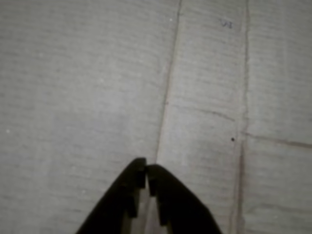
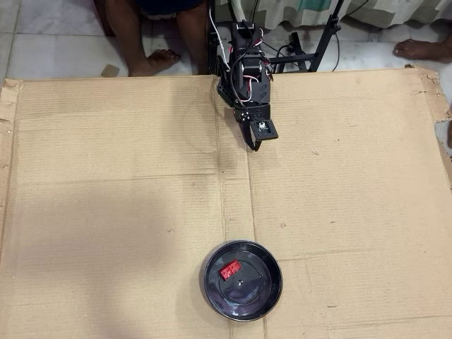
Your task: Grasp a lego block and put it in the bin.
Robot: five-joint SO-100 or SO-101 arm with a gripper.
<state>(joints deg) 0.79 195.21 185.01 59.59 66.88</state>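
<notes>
One small bright red studded lego block [image 2: 230,270] lies inside the round glossy black bin [image 2: 270,299], left of the dish's centre in the overhead view, resting flat on its floor. On that evidence the placement appears complete. The black two-finger gripper [image 1: 146,170] is well apart from the bin, folded back near the arm's base [image 2: 244,53] over bare brown corrugated cardboard sheeting [image 2: 106,176]; this reads as a parked posture. In the wrist view the jaws meet at the tips, closed on nothing, with only cardboard below.
</notes>
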